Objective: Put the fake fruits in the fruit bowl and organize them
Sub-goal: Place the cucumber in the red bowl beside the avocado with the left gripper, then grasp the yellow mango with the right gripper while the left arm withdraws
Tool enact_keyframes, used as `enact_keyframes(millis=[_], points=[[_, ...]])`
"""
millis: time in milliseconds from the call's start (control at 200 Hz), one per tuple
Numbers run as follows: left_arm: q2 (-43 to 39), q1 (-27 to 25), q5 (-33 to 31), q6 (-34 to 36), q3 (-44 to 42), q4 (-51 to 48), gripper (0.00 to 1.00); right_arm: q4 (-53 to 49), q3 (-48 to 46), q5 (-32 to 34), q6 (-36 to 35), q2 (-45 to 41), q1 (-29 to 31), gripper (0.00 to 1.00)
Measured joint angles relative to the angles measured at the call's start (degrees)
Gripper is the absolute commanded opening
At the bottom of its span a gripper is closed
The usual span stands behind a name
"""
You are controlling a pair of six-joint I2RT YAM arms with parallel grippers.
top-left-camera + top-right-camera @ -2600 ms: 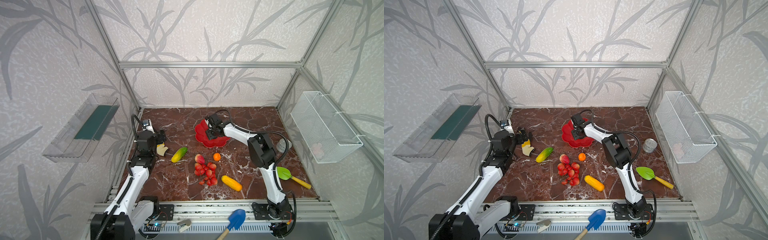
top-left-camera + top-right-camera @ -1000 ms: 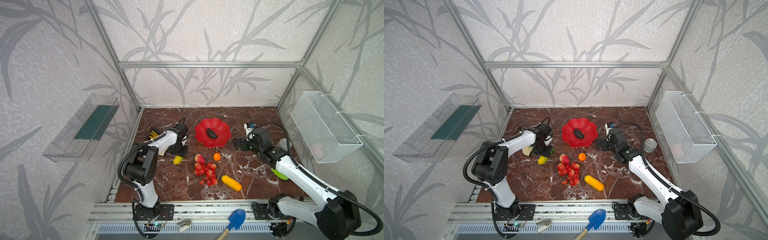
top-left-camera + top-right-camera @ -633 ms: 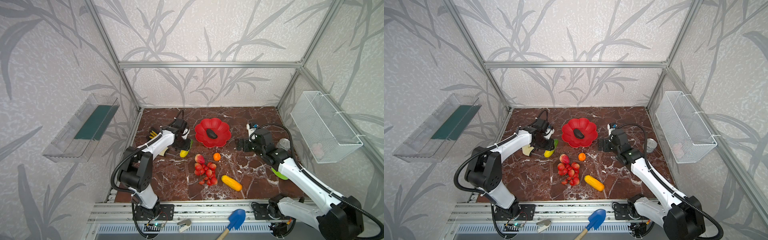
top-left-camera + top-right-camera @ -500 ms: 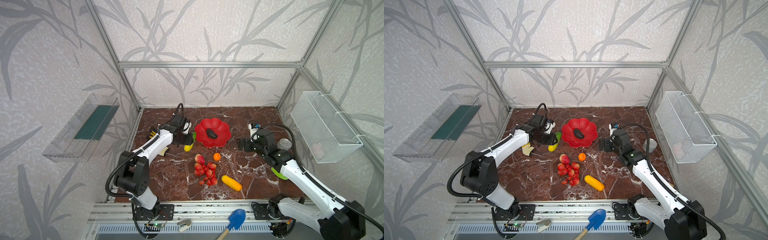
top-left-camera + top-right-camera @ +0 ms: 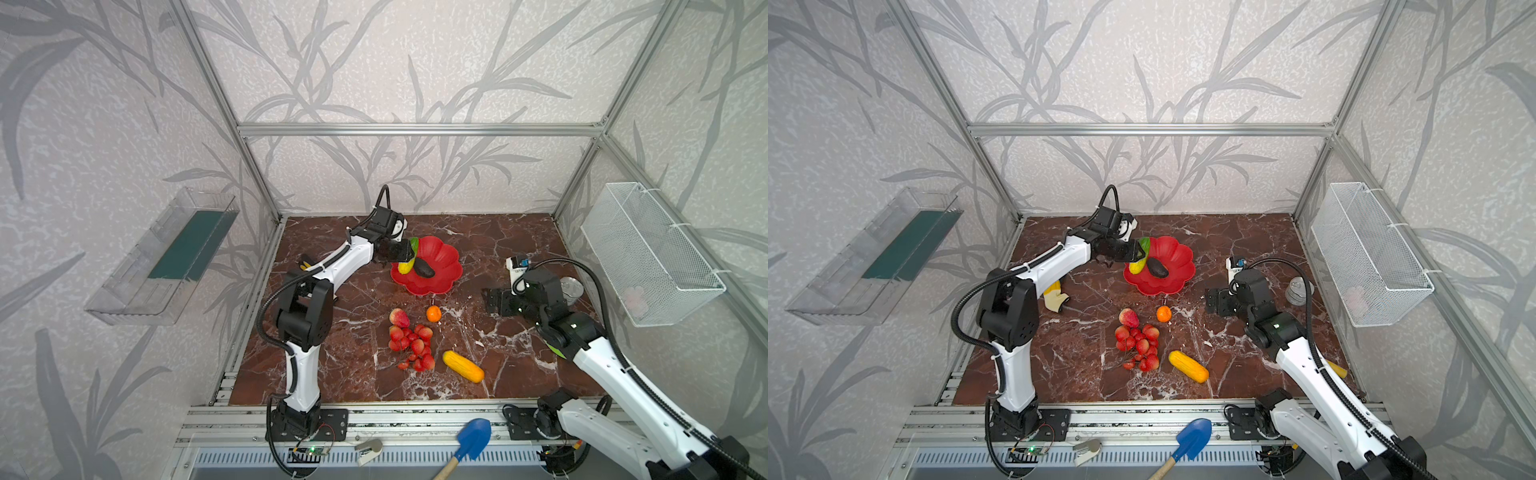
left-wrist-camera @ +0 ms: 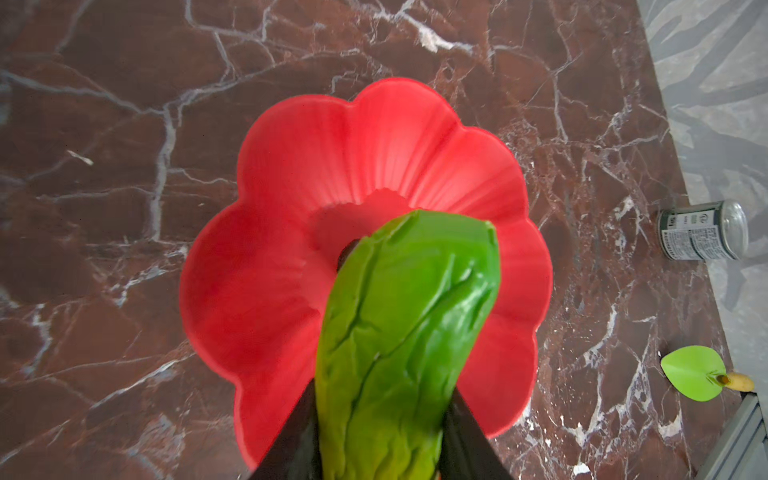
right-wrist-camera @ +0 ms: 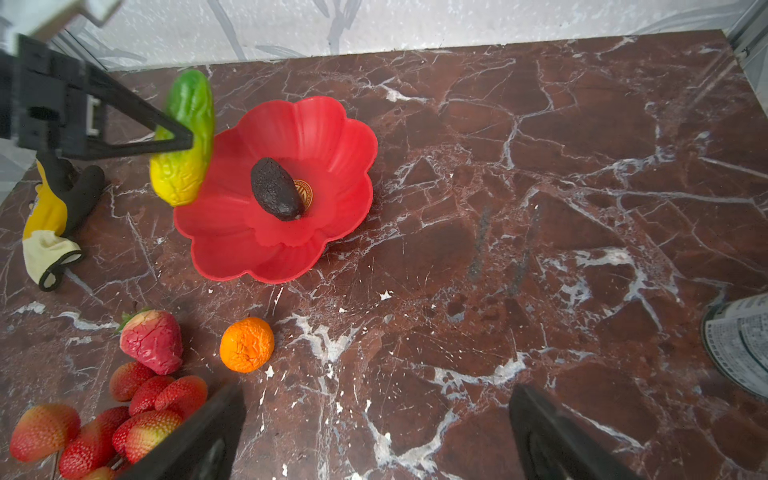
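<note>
Left wall: a clear tray is mounted there, with a dark green panel inside it. A yellow glove lies on the marble table at the left.

The left gripper is partly closed and clamps the green-yellow oblong between both fingers. The piece is tilted, green end up and yellow end down, over the left rim of the fruit bowl. Contact with the rim cannot be told.

The bowl sits at the far centre and holds one piece: the dark avocado, lying across the gold emblem.

Four pieces lie on the table near of the bowl: red-pink peach, bunch of red berries, small orange and ridged yellow-orange oblong.

The right gripper hangs right of the bowl, jaws spread wide, holding nothing. A can and a green scoop lie further right.

Right wall: the white wire basket holds one pale pink item, not identifiable.
</note>
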Motion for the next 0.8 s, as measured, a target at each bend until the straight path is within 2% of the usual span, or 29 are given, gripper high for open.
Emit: enact_keyframes(millis=[105,290,470,625,800], points=[[3.28,-0.24,-0.74,-1.07,2.43,-0.42,0.29,-1.16,-0.59,-0.04,0.00,-1.97,0.00,0.99],[6.71,-0.35,-0.96,-2.89,5.49,-0.87,0.48,-2.64,-1.64,-0.13,0.07,-2.73,0.00,0.99],[6.75,-0.39,-1.11,-3.61,5.70,-0.79,0.55,-3.48,-1.90,-0.90,0.28,-2.71,0.00,0.99],[4.59,-0.39,-1.57,-3.56,5.70,-0.94,0.57,-3.43,-2.03,-2.62,0.31,-1.60,0.00,0.99],[-2.78,-0.39,-3.61,-2.49,5.68,-0.72,0.58,-3.41,-3.17,-5.55,0.81,-0.11,0.00,1.00]])
